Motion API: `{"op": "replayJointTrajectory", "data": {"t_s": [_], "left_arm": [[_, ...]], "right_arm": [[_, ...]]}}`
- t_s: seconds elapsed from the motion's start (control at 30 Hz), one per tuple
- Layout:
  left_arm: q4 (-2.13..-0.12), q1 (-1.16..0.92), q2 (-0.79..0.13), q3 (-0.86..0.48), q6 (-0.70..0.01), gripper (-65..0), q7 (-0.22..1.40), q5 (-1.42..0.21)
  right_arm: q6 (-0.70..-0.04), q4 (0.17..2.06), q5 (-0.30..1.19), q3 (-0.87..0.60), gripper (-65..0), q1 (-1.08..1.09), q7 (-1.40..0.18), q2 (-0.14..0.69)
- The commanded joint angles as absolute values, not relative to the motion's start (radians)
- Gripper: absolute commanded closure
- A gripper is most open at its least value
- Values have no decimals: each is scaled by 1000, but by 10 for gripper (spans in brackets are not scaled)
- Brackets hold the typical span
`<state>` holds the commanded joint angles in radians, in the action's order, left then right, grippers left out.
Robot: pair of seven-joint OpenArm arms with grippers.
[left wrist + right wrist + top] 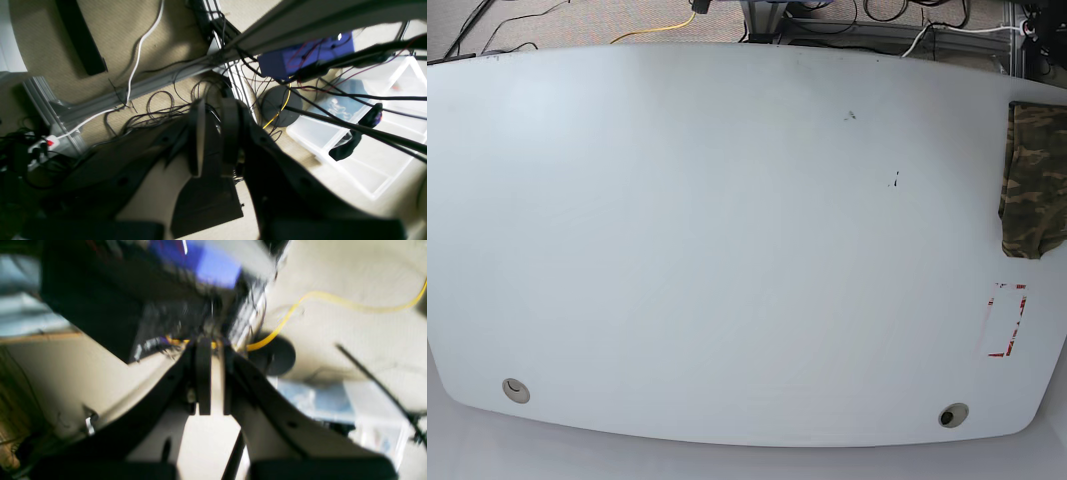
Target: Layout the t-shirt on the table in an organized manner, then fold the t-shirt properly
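Observation:
The camouflage t-shirt [1033, 182] lies as a narrow bundle at the right edge of the white table [727, 230], partly cut off by the frame. Neither arm shows in the base view. In the left wrist view my left gripper [213, 138] hangs over the carpeted floor and cables, its dark fingers [197, 136] close together with nothing between them. My right gripper [215, 376] in the blurred right wrist view is likewise narrowed to a slim gap, holding nothing. The t-shirt appears in neither wrist view.
A red-outlined tape rectangle [1005, 320] is marked below the t-shirt. Two round grommet holes [515, 390] [953, 414] sit near the front edge. On the floor are cables, a clear plastic bin [367, 146], a blue box [300, 55] and a power strip [40, 146].

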<state>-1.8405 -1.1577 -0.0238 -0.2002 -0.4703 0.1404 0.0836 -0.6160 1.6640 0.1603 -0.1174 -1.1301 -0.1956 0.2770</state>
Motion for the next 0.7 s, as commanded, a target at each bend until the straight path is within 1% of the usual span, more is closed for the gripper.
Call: {"op": "replayJointTrajectory", "data": {"t_s": [0.1,0.33,0.47,0.57,0.7], "left_arm": [[-1761,-1093,-24,-200,-470,-74,140,85],[-1572,-958,-22,-199,-470,-74,140,85],[-1478,-888,-24,-182,-470,-74,140,85],[-1369,-829,-24,-179,-469,-74,140,85],[-1227,-734,-24,-179,-435,-74,140,85]], "right_arm": [[-616,1564,160,-116,-35,-1053,-197,278],[-618,1415,159,-111,-35,-937,-202,292],[-618,1330,159,-58,-35,-868,-200,300],[-618,1231,159,-28,-35,-806,-199,303],[-618,1106,159,-18,-35,-722,-194,285]]}}
